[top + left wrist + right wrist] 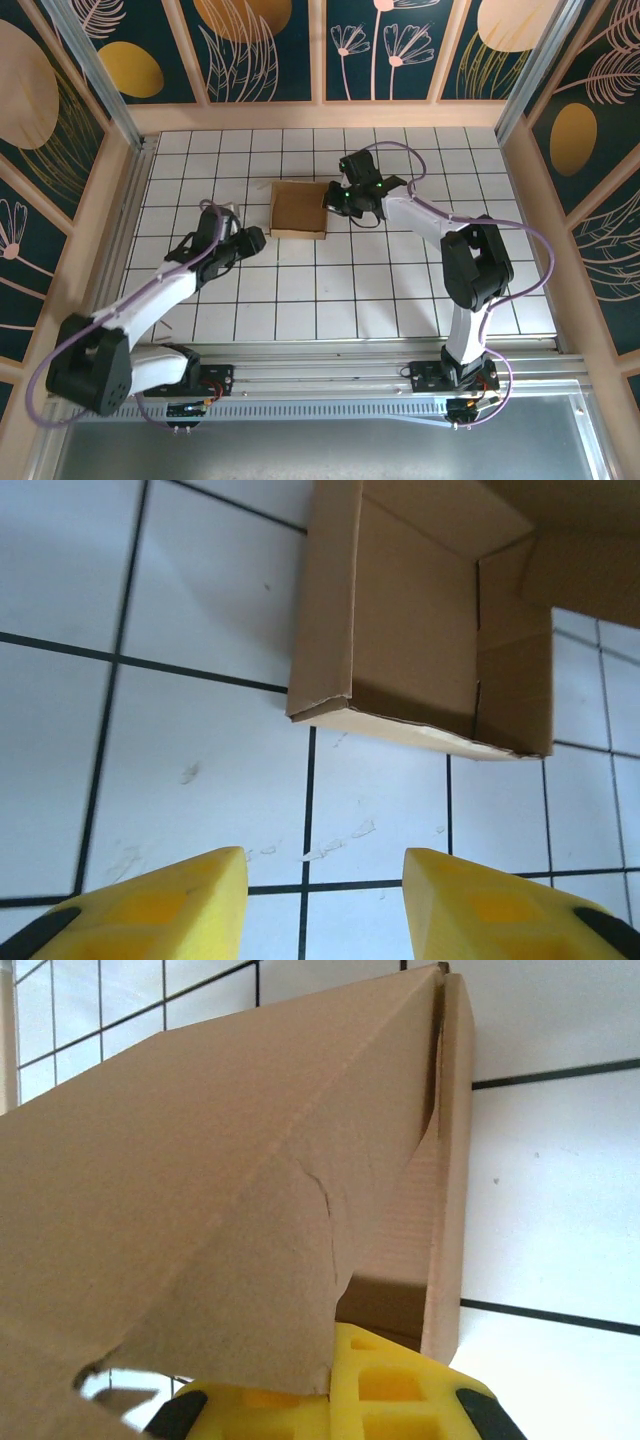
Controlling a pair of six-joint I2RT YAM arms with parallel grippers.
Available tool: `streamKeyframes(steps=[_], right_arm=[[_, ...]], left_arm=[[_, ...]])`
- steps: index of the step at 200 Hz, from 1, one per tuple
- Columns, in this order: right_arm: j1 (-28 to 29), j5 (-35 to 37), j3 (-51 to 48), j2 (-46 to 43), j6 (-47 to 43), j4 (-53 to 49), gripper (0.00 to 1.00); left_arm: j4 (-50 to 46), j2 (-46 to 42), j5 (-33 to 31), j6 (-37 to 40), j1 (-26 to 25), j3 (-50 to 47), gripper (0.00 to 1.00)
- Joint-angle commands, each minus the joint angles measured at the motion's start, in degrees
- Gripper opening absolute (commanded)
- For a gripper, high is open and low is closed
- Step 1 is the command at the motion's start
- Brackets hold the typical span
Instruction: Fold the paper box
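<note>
- One paper box [298, 208], shallow, of plain brown cardboard.
- Two robot arms, black and white: left arm [170, 285], right arm [475, 262].
- One white tiled bench [330, 300] with black grid lines.

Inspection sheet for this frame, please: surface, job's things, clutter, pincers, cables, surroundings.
Surface: white gridded table, faint scuffs.
Job's things: brown box, walls up, open on top.
Clutter: nothing seen.
Pincers: left pincer open, short of the box, not touching; right pincer shut on a box wall.
Cables: purple cable looped along each arm.
Surroundings: dark floral panels on three sides; metal rail at the near edge.
</note>
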Motion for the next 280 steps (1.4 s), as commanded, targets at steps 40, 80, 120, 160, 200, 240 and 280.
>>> streamKeyframes(steps=[40,80,120,160,200,240,280], right_arm=[[-0.15,0.39,1.53,0.52,-0.63,-1.10,0.07],[-0.16,-0.44,1.51,0.66,-1.45,-1.27,0.07],[-0.15,-0.44,2.46,0.94,-2.13,-2.20,0.07],[-0.05,-0.26,3.30,1.41,-2.37,-2.85,0.07],[-0.01,-0.17,2.74,1.39,-2.26,-2.50,0.07],[0.29,-0.08,2.92,1.47,-2.17,-2.50,0.06],[0.34,-0.34,2.76,1.56,-2.13,-2.20,0.06]], left_arm=[[-5.99,1.92,-2.88,-2.99,11.74,7.60,0.36],[-1.95,22.19,12.99,-3.32,18.87,25.00,0.24],[1.60,35.64,28.50,-3.46,18.81,35.38,0.12],[0.74,38.77,30.09,-2.44,17.22,35.32,0.06],[1.99,41.95,31.48,-1.42,15.80,35.72,0.00],[1.52,42.91,30.41,-0.26,13.78,36.49,0.00],[4.43,42.37,32.61,-0.04,13.45,35.39,0.00]])
